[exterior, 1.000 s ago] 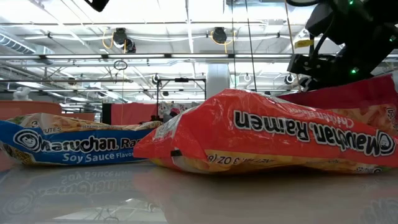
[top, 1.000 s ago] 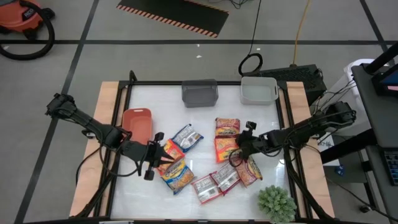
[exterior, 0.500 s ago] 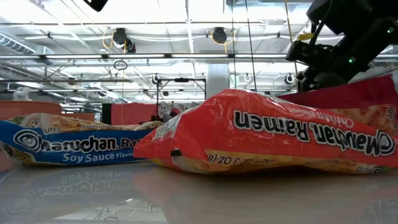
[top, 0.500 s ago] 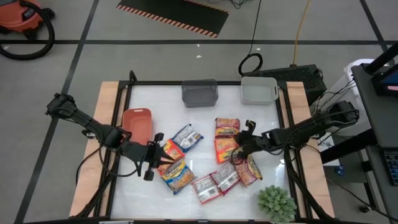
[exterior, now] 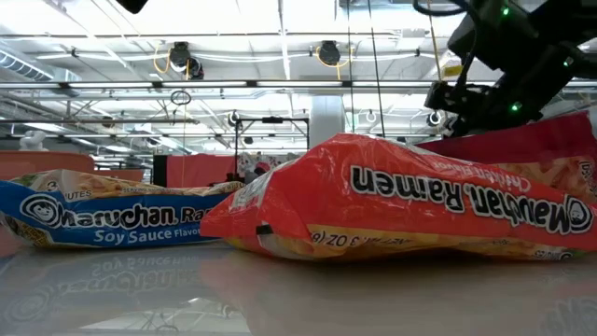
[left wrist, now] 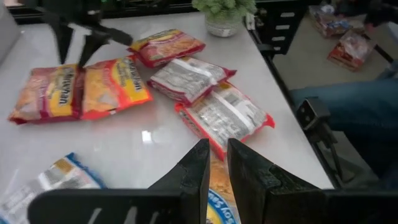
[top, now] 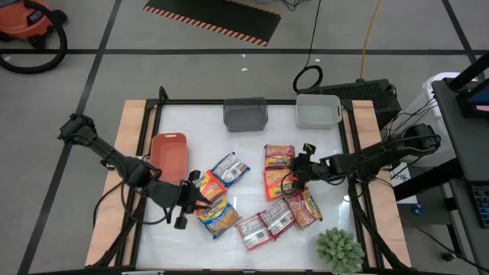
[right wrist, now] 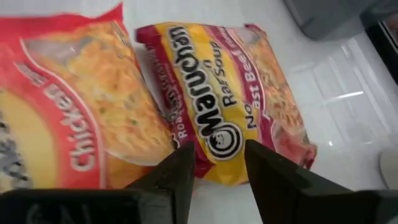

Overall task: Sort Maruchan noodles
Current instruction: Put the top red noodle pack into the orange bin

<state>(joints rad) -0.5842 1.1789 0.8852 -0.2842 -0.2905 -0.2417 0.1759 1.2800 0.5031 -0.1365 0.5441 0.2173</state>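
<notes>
Several Maruchan packets lie flat on the white table. My right gripper (top: 296,173) is open and hovers above the table, as the low view shows (exterior: 471,93). Its fingers stand over the near end of a roast beef packet (right wrist: 233,118), beside a red chicken packet (right wrist: 68,106). My left gripper (top: 188,200) is shut, or nearly so, above the left end of a blue-trimmed packet (top: 216,215) and just near of a red one (top: 208,184). The blue packet's edge (left wrist: 219,198) shows below its fingertips (left wrist: 216,163). My left gripper comes in high from the table's left above the blue-trimmed packet's left edge (left wrist: 217,186). Its fingers do not touch that edge. The packet lies flat on the table.
A grey bin (top: 245,114) and a white bin (top: 318,111) stand at the far edge, a red bin (top: 169,150) at the left. A potted plant (top: 340,249) is in the near right corner. Two silver-backed packets (top: 262,226) lie near the middle. A person's leg in jeans (left wrist: 348,109) shows beyond the table.
My right gripper has moved a little toward the far edge, from over the red chicken packet to the roast beef packet's end, and has turned slightly. My left gripper has drawn back a little toward the near left. No packet has visibly moved.
</notes>
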